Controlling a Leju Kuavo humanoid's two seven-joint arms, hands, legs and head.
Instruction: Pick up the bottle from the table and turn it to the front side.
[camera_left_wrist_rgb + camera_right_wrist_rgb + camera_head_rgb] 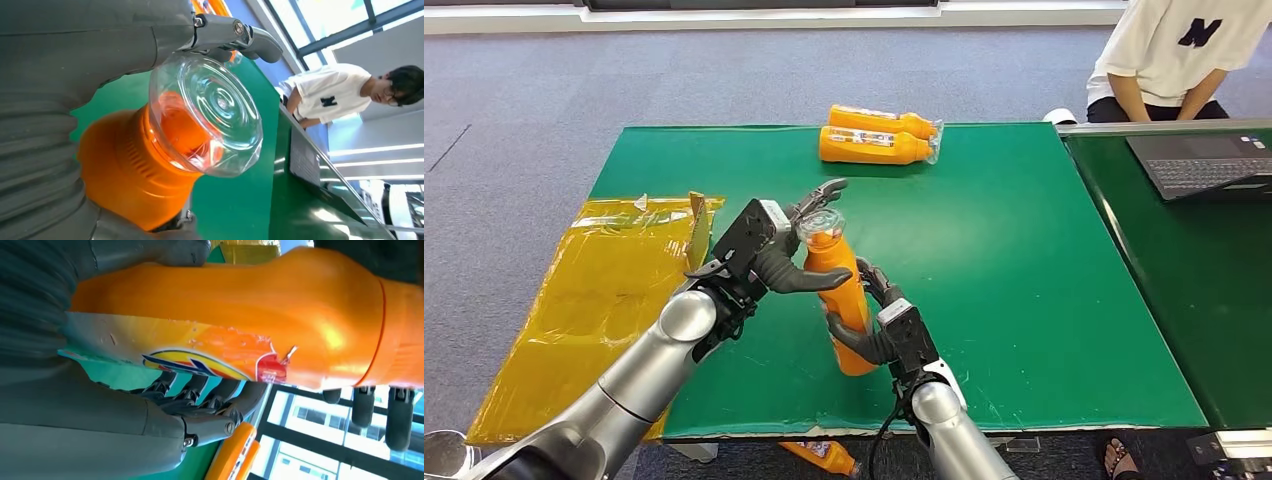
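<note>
Only the right hand grips bottle [839, 300] above desk [1024, 280]: left hand [769, 255] fingers are open beside neck, right hand [884, 330] fingers wrap base; you risk slip if twisting unevenly

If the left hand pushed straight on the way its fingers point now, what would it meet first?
Probably nothing soon. The left hand is open beside the held bottle near its clear cap, fingers pointing up and away over bare green table. The two lying bottles sit roughly along that line, though depth is unclear.
</note>
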